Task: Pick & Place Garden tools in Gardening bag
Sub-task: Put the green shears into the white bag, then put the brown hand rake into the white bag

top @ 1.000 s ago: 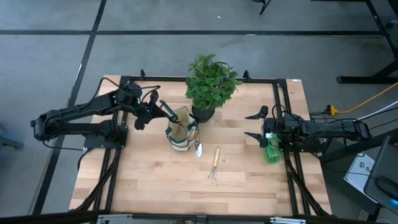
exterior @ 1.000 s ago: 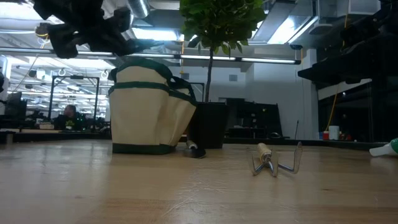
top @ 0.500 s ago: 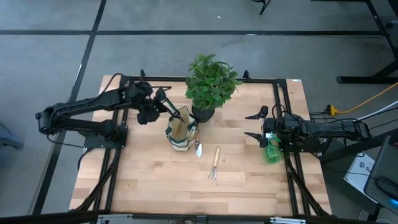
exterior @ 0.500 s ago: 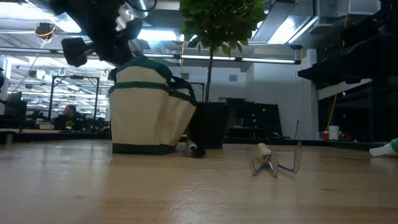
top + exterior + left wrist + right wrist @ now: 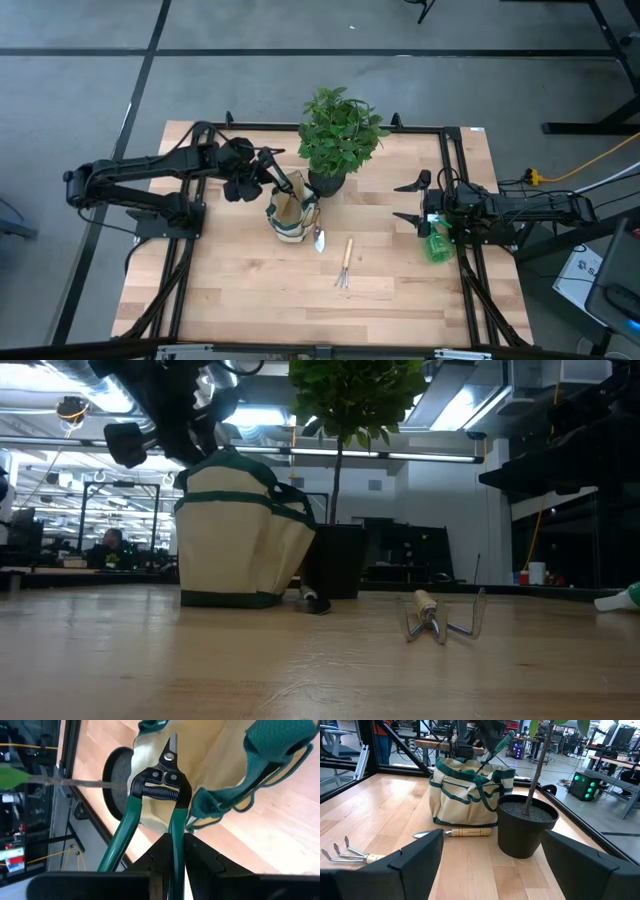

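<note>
While the left arm has swung in toward the bag since a second ago, its left gripper (image 5: 262, 172) now hangs just above the bag's (image 5: 291, 213) open mouth, where earlier it sat farther out to the left. Its fingers (image 5: 200, 860) pinch one green handle of the shears (image 5: 159, 810); the other handle runs free alongside, and the blade tip points down into the bag just ahead of the gripper. In the low view the gripper (image 5: 185, 435) sits right over the bag's (image 5: 240, 535) top edge.

Just beyond the bag from that gripper stands the plant (image 5: 340, 135) in its black pot (image 5: 527, 825). On the desk (image 5: 240, 290) beside the bag, on the far side from the left gripper, lie the trowel (image 5: 319, 238) and then the fork (image 5: 345, 262), both unmoved.

Far to the right, the right gripper (image 5: 418, 200) waits with fingers spread wide, as before, the green bottle (image 5: 437, 245) lying just beside it.
</note>
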Motion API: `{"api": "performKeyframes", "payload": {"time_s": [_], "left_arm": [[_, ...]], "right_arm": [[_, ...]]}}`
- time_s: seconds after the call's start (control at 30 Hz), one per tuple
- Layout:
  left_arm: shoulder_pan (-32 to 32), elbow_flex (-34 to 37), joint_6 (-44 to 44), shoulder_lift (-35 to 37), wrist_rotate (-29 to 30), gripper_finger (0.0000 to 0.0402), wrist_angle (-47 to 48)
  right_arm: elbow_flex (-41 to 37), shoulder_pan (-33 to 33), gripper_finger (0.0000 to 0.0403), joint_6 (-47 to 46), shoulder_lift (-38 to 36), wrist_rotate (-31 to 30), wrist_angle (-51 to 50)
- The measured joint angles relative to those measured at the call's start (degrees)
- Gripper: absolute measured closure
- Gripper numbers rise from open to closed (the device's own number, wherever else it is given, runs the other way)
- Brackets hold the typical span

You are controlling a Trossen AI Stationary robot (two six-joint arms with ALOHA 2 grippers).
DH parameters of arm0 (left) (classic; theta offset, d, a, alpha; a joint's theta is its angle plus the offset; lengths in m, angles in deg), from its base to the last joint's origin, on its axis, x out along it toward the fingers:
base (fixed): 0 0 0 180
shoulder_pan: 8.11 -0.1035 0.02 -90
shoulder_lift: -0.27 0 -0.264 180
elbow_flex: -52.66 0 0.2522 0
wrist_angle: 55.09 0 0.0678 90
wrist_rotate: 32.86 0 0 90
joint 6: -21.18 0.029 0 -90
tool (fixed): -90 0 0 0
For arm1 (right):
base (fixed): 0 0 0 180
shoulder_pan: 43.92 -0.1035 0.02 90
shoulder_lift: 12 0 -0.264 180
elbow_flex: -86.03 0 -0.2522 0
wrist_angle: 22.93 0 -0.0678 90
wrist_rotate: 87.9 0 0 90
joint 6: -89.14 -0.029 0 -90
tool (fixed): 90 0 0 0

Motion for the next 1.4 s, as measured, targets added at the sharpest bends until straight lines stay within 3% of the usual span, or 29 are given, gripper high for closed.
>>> {"api": "performKeyframes", "payload": {"time_s": [0.37,1.03,1.4], "left_arm": [[1.23,0.01,-1.50,0.00,-0.22,0.0350,-1.00],[2.58,0.07,-6.16,0.04,-2.12,0.0271,-3.73],[2.58,0.09,-10.20,0.72,-4.75,0.0262,-6.75]], "right_arm": [[0.00,0.00,0.0062,0.00,0.01,0.01,0.00],[0.00,0.00,0.0062,0.00,0.01,0.01,0.00],[0.00,0.00,0.0062,0.00,-0.01,0.01,-0.02]]}}
